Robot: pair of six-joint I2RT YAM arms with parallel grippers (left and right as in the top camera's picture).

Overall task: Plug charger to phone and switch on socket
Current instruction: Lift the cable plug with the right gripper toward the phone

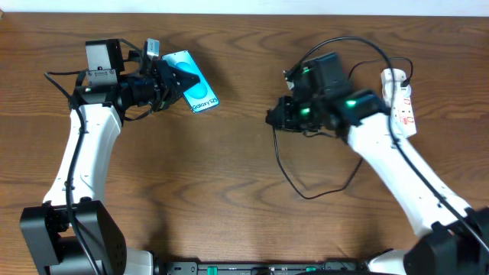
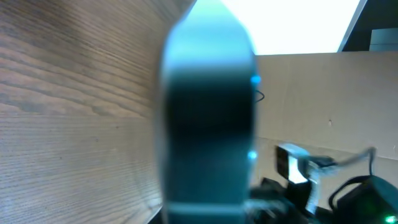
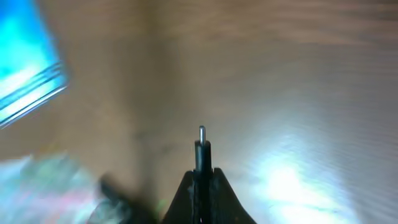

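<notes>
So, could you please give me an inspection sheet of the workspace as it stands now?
Surface: brown wood-grain table.
Job's things: phone at far left, teal screen up; charger connector tip sticks out ahead of the right tool; socket at far right, partly hidden by the right arm.
Clutter: nothing seen.
Tools: left tool shut on the phone's side; right tool shut on the charger, apart from the phone.
Cables: the charger's thin black cable loops on the table beside the right arm; whether its plug sits in the socket cannot be told.
Surroundings: pale wall beyond the table's far edge.
</notes>
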